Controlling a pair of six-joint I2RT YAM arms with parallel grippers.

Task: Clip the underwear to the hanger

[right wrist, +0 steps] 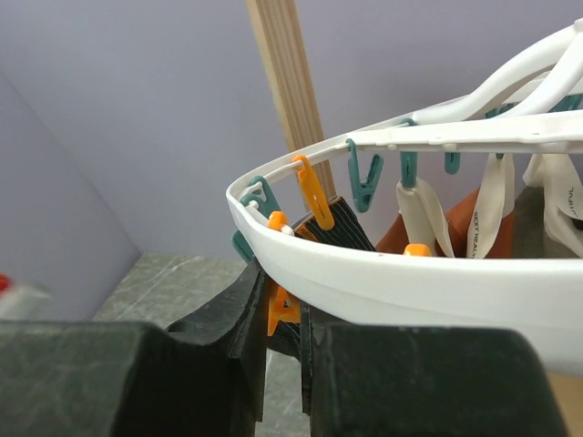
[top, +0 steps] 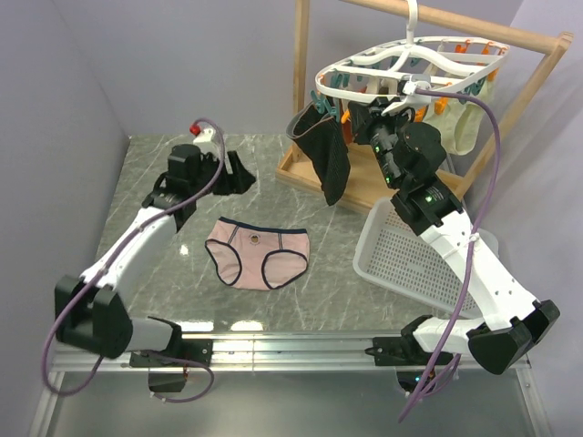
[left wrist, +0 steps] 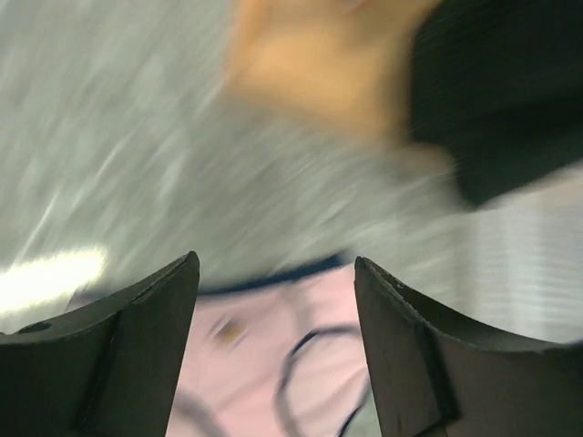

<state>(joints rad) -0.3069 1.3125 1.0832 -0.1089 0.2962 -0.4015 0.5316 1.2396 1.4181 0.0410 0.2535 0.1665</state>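
Observation:
The pale pink underwear (top: pixel 258 252) with navy edging lies flat on the marble table, below and to the right of my left gripper (top: pixel 239 175). In the blurred left wrist view that gripper (left wrist: pixel 276 264) is open above the underwear (left wrist: pixel 273 346), holding nothing. The white oval hanger (top: pixel 410 66) hangs from the wooden rack at the back right. Under its near rim (right wrist: pixel 410 282), my right gripper (right wrist: pixel 284 319) is shut on an orange peg (right wrist: pixel 284 308), with the black garment (right wrist: pixel 351 228) right behind the peg. In the top view the right gripper (top: pixel 357 114) is at the hanger's left end.
A black garment (top: pixel 325 155) hangs from the hanger's left side and cream garments (top: pixel 469 118) from its right. The wooden rack frame (top: pixel 301 55) and its base (top: pixel 301 168) stand behind. A white mesh basket (top: pixel 410 259) lies beside the right arm, right of the underwear.

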